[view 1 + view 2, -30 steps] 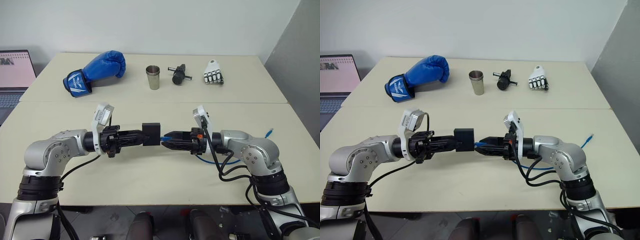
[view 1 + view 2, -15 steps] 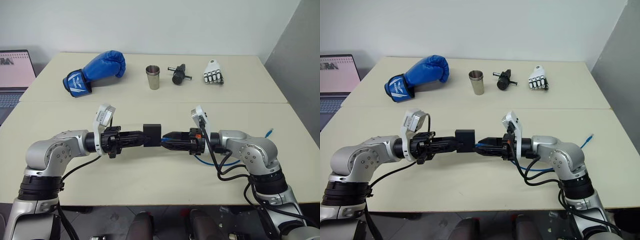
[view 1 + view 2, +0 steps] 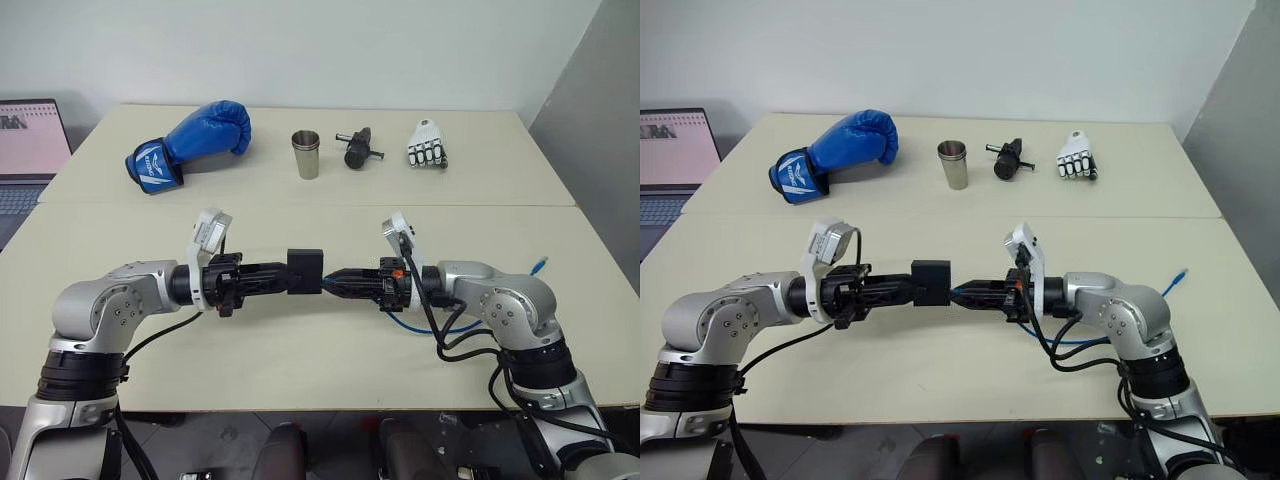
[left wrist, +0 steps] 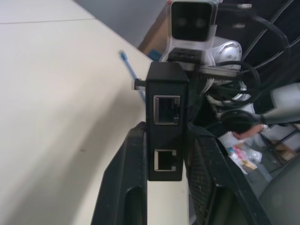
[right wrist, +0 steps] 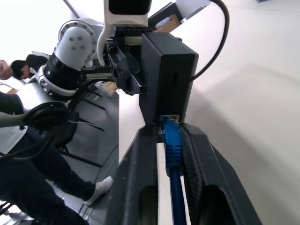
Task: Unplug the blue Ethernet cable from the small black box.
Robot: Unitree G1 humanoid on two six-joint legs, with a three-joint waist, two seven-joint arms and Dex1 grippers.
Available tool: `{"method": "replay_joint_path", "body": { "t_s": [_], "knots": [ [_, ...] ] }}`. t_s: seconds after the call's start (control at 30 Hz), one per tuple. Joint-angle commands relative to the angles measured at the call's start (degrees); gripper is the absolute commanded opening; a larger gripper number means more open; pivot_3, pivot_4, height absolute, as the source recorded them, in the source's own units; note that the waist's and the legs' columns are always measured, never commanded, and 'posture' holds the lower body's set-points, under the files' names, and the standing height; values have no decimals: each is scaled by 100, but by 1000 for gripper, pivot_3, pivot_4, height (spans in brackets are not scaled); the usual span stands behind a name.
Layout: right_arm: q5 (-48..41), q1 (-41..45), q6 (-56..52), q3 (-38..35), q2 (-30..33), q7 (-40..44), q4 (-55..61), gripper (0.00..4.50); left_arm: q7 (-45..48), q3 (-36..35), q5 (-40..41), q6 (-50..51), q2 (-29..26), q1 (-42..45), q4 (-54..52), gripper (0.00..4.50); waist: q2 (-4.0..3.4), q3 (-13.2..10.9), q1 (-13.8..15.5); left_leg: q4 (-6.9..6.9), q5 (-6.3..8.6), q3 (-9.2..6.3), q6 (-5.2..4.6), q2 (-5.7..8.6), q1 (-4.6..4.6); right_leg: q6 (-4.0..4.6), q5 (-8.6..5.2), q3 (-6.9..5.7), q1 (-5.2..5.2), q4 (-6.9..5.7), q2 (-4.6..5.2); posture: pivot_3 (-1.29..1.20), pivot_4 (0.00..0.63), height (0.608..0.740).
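small black box (image 3: 931, 279): held above table | blue Ethernet cable (image 5: 172, 140): plugged in

Far edge of the beige table (image 3: 300, 215), from the robot's left to right: a blue boxing glove (image 3: 190, 143) lying on its side; an upright metal cup (image 3: 306, 154); a black cylinder with a metal rod (image 3: 357, 149); a white robotic hand (image 3: 427, 145). An open laptop (image 3: 30, 150) sits beyond the table's left edge.
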State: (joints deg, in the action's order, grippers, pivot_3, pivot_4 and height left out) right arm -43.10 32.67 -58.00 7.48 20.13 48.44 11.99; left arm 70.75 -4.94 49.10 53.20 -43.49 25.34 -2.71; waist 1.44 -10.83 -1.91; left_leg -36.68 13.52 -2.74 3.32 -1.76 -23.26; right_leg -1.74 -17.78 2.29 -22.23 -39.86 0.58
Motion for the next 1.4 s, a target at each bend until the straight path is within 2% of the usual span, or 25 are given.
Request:
{"method": "replay_joint_path", "body": {
  "t_s": [0.03, 0.47, 0.8, 0.97, 1.07, 1.2, 1.3, 1.4],
  "knots": [
    [-190, 109, -5, -93, -40, 20, 140, 91, 2, -66, 36, -63, 14, 61, -157, 774, 0, 0, 0, 0, 0, 0, 0, 0, -1, 0, 0, -1, 0, 0, 0, 0, 150, 740],
    [-285, 135, -116, -141, 9, 82, 145, 90, 72, -104, 43, -65, -36, 34, -82, 774, 0, 0, 0, 0, 0, 1, 0, 0, -2, 0, 0, -1, 0, 0, -1, 0, 150, 740],
    [-140, -73, -22, -307, 743, 383, -13, 30, 285, -274, -150, -222, -455, -97, 119, 774, 0, 0, 0, 0, 0, 3, 0, 0, -5, 0, 0, -2, -4, 1, -1, 0, 150, 740],
    [-62, -87, 139, -400, 867, 336, -118, 30, 265, -279, -211, -270, -473, -111, 132, 774, 0, 0, 1, 0, 0, 6, 0, 0, -8, 0, 0, -2, -4, 3, -1, 0, 150, 740],
    [780, 170, 1202, -452, 597, -295, -878, 30, 137, -271, -345, -384, -419, -117, 183, 774, 0, -1, 1, -1, 0, 7, 0, 0, -8, -1, -1, -3, -4, 3, -2, 0, 150, 740],
    [2256, 889, 3245, -496, 246, -1559, -2698, 30, -90, -247, -545, -559, -298, -156, 254, 774, -8, -6, -35, -3, 0, 26, 0, -1, -13, -4, 2, 4, -13, 0, -4, 0, 150, 740],
    [2995, 1479, 4402, -516, 133, -2275, -4112, 30, -140, -253, -576, -610, -230, -175, 220, 774, -9, -7, -43, -6, -1, 31, 0, -3, -16, -2, 3, 5, -15, -1, -4, 0, 150, 740],
    [3359, 1855, 5024, -523, 61, -2509, -5070, 30, -206, -248, -607, -654, -174, -170, 193, 774, -10, -8, -48, -3, -1, 39, 1, -1, -20, 0, 3, 9, -21, -2, 1, 0, 150, 740]
  ]
}}
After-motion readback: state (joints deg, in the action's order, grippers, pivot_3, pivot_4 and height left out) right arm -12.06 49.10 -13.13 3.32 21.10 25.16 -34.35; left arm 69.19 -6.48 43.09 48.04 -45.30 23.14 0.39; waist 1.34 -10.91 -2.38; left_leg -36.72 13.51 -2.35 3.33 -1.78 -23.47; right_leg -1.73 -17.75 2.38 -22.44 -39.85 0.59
